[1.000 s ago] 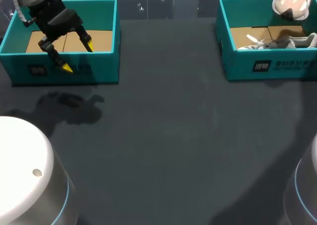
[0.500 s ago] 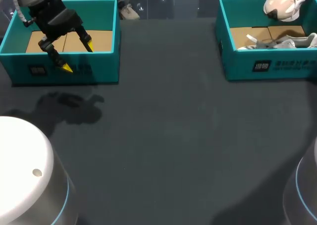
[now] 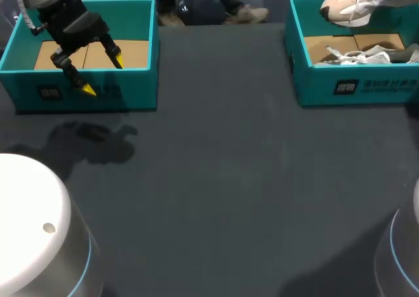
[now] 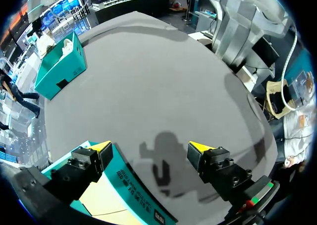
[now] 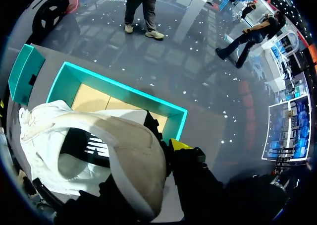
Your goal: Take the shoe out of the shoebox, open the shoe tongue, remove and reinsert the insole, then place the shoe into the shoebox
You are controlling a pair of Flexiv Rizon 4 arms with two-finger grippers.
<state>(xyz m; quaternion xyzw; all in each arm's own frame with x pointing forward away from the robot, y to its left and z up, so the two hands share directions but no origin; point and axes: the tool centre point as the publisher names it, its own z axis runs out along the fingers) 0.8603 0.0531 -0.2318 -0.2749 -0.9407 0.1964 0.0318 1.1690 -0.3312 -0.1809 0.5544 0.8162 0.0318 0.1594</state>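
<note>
A white and beige shoe [image 3: 348, 3] hangs above the far rim of the teal shoebox [image 3: 353, 87] at the back right. In the right wrist view this shoe [image 5: 94, 160] fills the space by my right gripper [image 5: 171, 148], which is shut on it; only one yellow fingertip [image 5: 179, 144] shows, the other is hidden behind the shoe. The shoebox [image 5: 124, 91] lies beneath, its brown bottom showing. A second white shoe [image 3: 360, 55] lies inside the box. My left gripper [image 3: 103, 76] stands open over the front wall of another teal box [image 3: 131, 94] at the back left, holding nothing.
In the left wrist view the left gripper [image 4: 151, 146] straddles the left box's front wall [image 4: 126, 178], with the dark table [image 4: 148, 86] ahead and the right shoebox [image 4: 62, 71] far off. The dark table [image 3: 216, 179] stretches between the two boxes.
The held shoe has travelled to the left above the right shoebox. The shadow over the shoe in the box has shifted a little. The left arm has kept still.
</note>
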